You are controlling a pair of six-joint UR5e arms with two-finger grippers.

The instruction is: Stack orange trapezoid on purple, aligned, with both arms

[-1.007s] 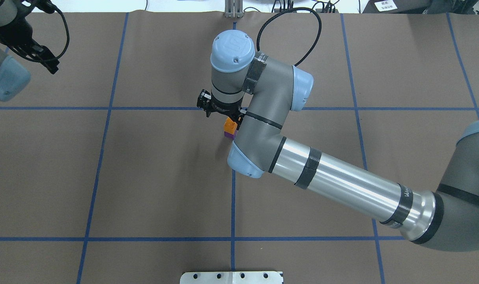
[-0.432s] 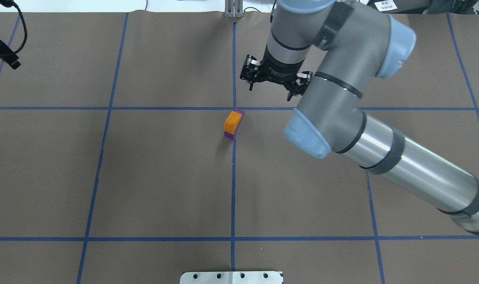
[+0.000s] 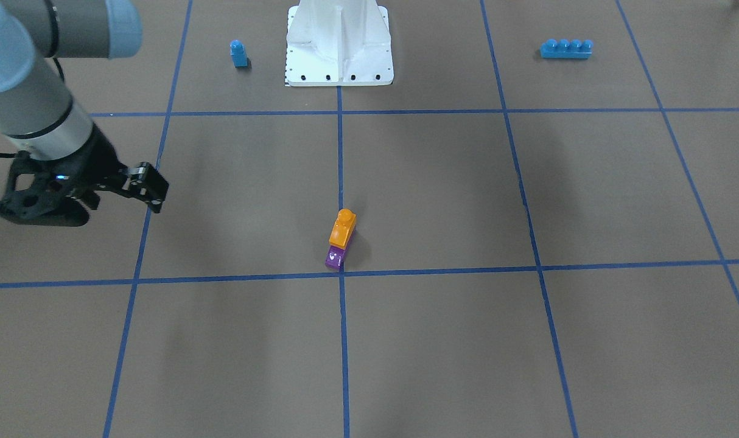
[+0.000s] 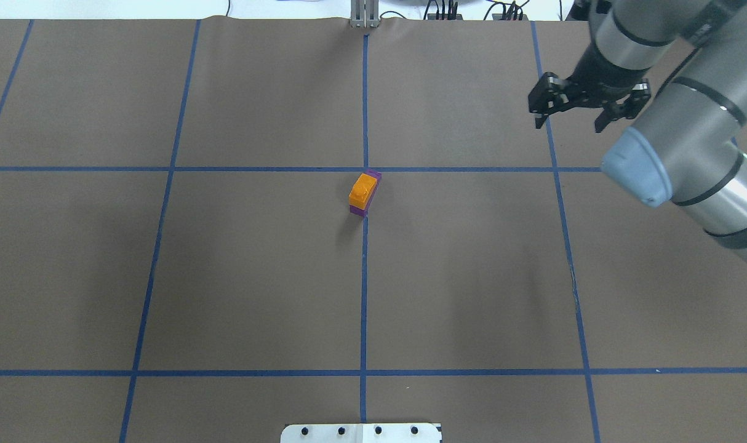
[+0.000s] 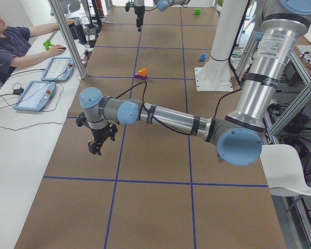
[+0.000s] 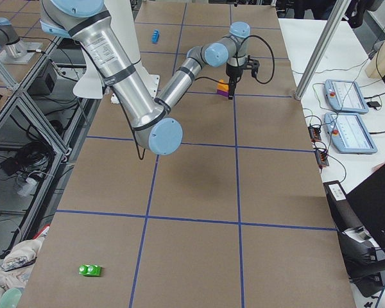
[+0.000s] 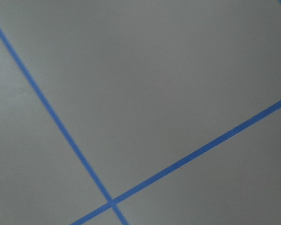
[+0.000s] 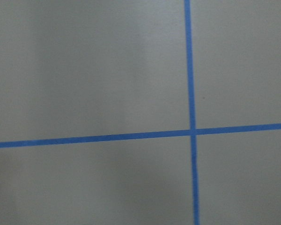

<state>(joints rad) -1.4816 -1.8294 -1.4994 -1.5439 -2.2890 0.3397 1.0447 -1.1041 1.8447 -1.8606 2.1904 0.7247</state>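
The brown surface (image 4: 238,277) is bearing everything. The right arm (image 4: 687,141) is hanging over its far right part, its hand (image 4: 568,123) spread wide and empty (the left hand (image 5: 99,141): likewise). Near the middle, the orange brick (image 4: 362,189) is sitting atop the purple brick (image 4: 359,211).

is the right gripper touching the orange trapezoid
Apart. The overhead view shows the right gripper open, off to the side, with a wide stretch of bare mat between it and the orange trapezoid.
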